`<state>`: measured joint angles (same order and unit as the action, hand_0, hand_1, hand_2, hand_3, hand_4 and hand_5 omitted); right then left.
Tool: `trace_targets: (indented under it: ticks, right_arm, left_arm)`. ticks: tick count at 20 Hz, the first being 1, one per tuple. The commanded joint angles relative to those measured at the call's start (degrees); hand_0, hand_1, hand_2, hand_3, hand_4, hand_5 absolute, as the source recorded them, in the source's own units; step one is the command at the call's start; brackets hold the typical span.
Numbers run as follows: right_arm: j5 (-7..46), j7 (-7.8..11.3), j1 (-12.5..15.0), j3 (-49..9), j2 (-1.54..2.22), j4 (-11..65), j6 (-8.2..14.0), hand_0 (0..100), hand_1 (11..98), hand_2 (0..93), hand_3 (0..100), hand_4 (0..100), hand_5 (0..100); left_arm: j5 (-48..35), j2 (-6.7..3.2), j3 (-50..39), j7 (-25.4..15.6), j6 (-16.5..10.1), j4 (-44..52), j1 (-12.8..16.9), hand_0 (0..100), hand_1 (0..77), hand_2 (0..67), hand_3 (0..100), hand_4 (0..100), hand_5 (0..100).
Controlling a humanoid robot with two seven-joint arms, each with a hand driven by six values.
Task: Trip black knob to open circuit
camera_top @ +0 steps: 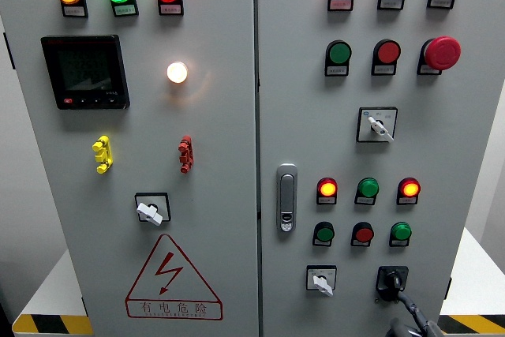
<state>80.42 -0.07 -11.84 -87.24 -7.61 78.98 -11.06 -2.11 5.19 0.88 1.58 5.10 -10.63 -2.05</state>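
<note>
We see our right hand come up from the bottom right with one finger poking the black knob, low on the right door, but we cannot tell how its other fingers are.

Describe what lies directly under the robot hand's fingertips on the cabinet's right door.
The right robot hand touches the black knob on its square plate. Its fingers cover the knob's lower part.
</note>
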Motion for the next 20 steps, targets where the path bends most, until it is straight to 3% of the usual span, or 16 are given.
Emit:
trace_targets:
  ticks: [1,20]
  right_arm:
    - [0.0,-0.02,-0.11,0.49,-0.04,0.04,-0.01,91,45.8,0.0,83,88,100]
    - [0.0,-1.16,-0.47,2.25,-0.12,0.65,-0.01,91,45.4,0.0,84,88,100]
  left_arm:
    - [0.0,0.0,0.0,0.0,0.0,0.0,0.03,0,0.0,19.5,26,10,9]
    - [0.0,0.0,0.0,0.0,0.0,0.0,-0.06,0,0.0,19.5,26,10,9]
